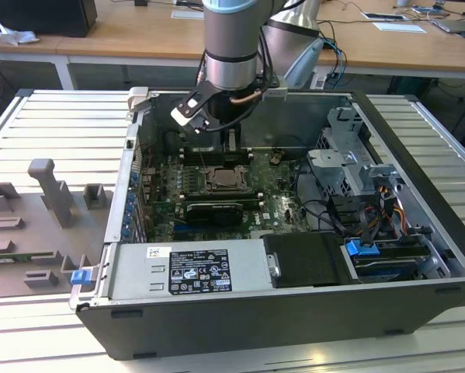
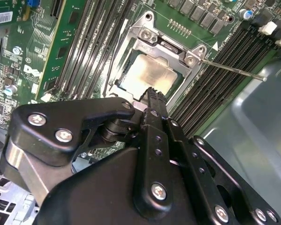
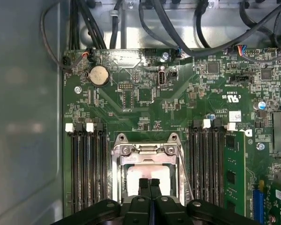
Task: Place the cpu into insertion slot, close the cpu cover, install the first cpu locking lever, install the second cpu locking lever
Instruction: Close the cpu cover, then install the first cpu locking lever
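Tool [image 3: 149,183] fingers pressed together, empty, tips over cpu [image 3: 133,176] seated under cpu cover [image 3: 145,151].

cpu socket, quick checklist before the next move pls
1. cpu seated: ok, it lies flat under the cover.
2. cover closed: ok, it lies down around the cpu.
3. lever latched: not ok, its rod sticks out over the memory slots.
4. other lever latched: cannot tell.
5. gripper empty: ok, shut with nothing in it, just over the cpu.
6. gripper touching the cpu: cannot tell.
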Tool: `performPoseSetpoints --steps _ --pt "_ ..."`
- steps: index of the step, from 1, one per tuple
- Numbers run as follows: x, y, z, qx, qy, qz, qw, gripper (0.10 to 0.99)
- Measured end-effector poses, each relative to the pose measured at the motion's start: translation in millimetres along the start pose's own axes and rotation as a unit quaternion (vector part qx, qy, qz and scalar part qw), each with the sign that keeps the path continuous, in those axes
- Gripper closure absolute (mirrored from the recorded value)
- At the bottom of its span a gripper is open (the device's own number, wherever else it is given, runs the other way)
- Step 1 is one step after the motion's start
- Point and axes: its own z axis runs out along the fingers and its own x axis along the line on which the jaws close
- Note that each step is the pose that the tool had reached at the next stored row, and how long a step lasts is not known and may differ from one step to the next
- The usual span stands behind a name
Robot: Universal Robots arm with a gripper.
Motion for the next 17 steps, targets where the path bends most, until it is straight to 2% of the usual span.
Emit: performPoseSetpoints --steps 8,12,13,16,17 --pt "0.0 -1.6 -0.7 0.0 0.0008 0.0 1.0 0.98" --pt "0.0 -1.3 -6.5 0.0 0.0008 0.0 1.0 0.98" --pt "0.0 -1.1 -10.5 0.0001 0.0008 0.0 1.0 0.98" --pt "0.1 0.3 -37.0 0.0001 0.0008 0.0 1.0 0.98" --pt "0.2 0.3 -37.3 0.0001 0.0014 -0.011 0.9999 0.98"
